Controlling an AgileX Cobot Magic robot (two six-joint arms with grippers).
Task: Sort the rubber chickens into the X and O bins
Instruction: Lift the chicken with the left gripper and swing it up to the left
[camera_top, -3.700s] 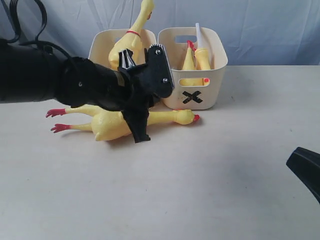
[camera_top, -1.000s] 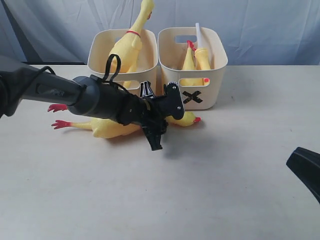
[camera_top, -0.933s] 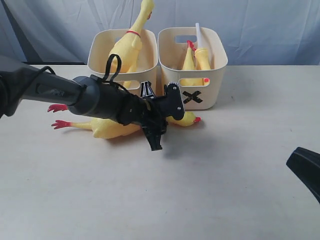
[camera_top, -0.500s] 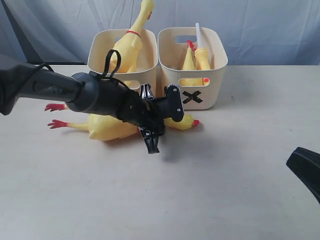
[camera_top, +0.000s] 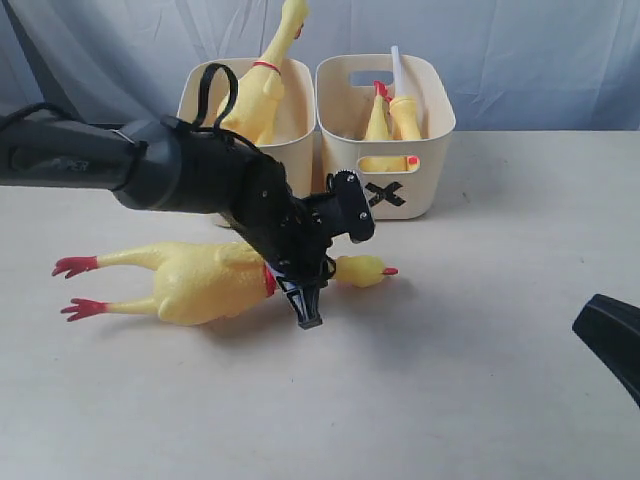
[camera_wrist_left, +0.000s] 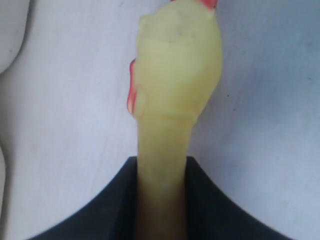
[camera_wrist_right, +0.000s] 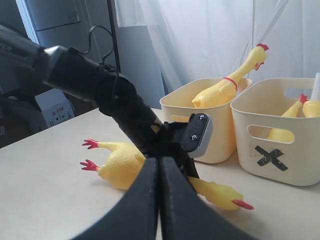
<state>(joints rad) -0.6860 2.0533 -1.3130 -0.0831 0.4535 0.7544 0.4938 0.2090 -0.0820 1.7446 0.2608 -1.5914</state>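
1. Black fingers of the right claw (camera_wrist_right: 160, 167) are pressed flat together with nothing between them. In the exterior view this claw sits nearest the camera, well in front of the X bin (camera_top: 425, 175) and off to its right.
2. Pale and matte, the worktop (camera_top: 450, 390) stretches from there back to the X bin.
3. A fat yellow lying chicken (camera_top: 200, 285) is stretched out lengthwise in front of the X bin and to its left. Its red feet point away from the bin and its head lies just in front of the bin's near wall. I cannot tell whether its body rests on the worktop or hangs just above it.
4. The left claw (camera_top: 303, 280) is clamped on the lying chicken's neck, between the red neck ring and the head. The left wrist view shows the yellow neck running between two dark jaws.
5. The X bin is cream plastic with a black X under a slot handle. Two slim chickens (camera_top: 378, 118) stand upright inside it.
6. The other bin (camera_top: 192, 105) stands just beside the X bin's left wall. The left arm (camera_top: 150, 170) hides its mark. A leaning chicken (camera_top: 250, 100) rests in it, with neck and head above the rim.
7. Blue-grey cloth (camera_top: 520, 50) hangs behind the X bin.
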